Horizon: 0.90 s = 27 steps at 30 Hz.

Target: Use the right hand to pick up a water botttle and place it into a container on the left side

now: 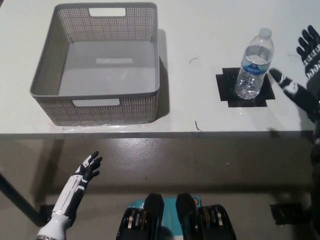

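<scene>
I see the water bottle (254, 64) standing upright on a black tape mark (245, 88) on the white counter (200, 30). My right hand (302, 70) hovers just right of it, fingers spread, holding nothing. The grey basket (98, 64) sits well left. My left hand (88, 167) rests low, open.

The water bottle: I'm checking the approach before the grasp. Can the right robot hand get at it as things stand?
Probably yes. The right robot hand is open just right of the water bottle, which stands upright on the black tape mark, with nothing between them. The basket sits far to the left.
</scene>
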### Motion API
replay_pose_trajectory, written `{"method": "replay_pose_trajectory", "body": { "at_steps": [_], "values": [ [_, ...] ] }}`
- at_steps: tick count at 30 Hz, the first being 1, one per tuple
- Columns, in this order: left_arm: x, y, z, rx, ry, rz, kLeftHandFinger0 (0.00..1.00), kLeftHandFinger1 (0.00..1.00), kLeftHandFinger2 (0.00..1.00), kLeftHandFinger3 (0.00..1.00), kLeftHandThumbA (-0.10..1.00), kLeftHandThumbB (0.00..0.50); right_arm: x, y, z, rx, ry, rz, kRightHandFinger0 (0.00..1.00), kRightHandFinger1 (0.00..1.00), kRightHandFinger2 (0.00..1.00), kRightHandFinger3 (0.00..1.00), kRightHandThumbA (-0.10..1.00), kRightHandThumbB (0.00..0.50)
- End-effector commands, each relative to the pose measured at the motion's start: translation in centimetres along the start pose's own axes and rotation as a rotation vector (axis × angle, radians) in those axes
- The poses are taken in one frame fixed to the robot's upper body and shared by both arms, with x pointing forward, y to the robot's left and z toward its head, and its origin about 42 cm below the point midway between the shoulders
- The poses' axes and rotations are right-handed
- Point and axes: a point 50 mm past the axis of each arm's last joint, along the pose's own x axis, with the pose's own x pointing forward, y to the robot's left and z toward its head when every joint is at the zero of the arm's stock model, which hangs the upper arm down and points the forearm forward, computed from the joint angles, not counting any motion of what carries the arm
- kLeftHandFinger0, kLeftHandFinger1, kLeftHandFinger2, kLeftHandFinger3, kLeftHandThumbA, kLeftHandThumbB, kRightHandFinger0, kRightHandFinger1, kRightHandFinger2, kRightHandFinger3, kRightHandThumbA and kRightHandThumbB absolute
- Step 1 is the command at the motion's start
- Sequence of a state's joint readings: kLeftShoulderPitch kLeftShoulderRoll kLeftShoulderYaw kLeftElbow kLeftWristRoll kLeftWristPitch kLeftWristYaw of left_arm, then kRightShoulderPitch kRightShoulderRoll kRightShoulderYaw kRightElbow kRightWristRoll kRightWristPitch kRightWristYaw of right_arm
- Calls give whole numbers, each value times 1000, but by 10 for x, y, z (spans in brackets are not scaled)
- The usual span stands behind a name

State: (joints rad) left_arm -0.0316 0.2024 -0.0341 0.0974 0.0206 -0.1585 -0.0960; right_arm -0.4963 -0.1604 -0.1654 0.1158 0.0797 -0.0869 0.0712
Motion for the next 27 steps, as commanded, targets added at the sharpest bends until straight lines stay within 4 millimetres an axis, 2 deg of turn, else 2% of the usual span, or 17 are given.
{"method": "replay_pose_trajectory", "body": {
  "at_steps": [1, 9, 14, 19, 25, 27],
  "values": [
    [2, 3, 9, 15, -58, -6, 1000, 1000, 1000, 1000, 1000, 163, 42, -1, 1, -11, 38, -7, 1000, 1000, 1000, 1000, 1000, 488],
    [1, 1, 10, 3, -58, -9, 1000, 1000, 1000, 1000, 1000, 161, 76, 7, -23, -65, 163, -4, 1000, 1000, 1000, 1000, 1000, 500],
    [1, 2, 11, -5, -61, -8, 1000, 1000, 1000, 1000, 1000, 158, 89, 8, -36, 8, 205, 2, 1000, 1000, 1000, 1000, 1000, 500],
    [1, 2, 11, -9, -69, -10, 1000, 1000, 1000, 1000, 1000, 157, 94, 7, -47, 8, 257, -4, 1000, 1000, 1000, 1000, 1000, 500],
    [2, 1, 12, -52, -91, -29, 1000, 1000, 1000, 1000, 1000, 148, 97, 6, -68, -119, 332, -8, 1000, 1000, 1000, 1000, 1000, 500],
    [2, 1, 12, -56, -92, -32, 1000, 1000, 1000, 1000, 1000, 158, 99, 7, -73, -117, 343, 0, 1000, 1000, 1000, 1000, 1000, 500]
  ]
}}
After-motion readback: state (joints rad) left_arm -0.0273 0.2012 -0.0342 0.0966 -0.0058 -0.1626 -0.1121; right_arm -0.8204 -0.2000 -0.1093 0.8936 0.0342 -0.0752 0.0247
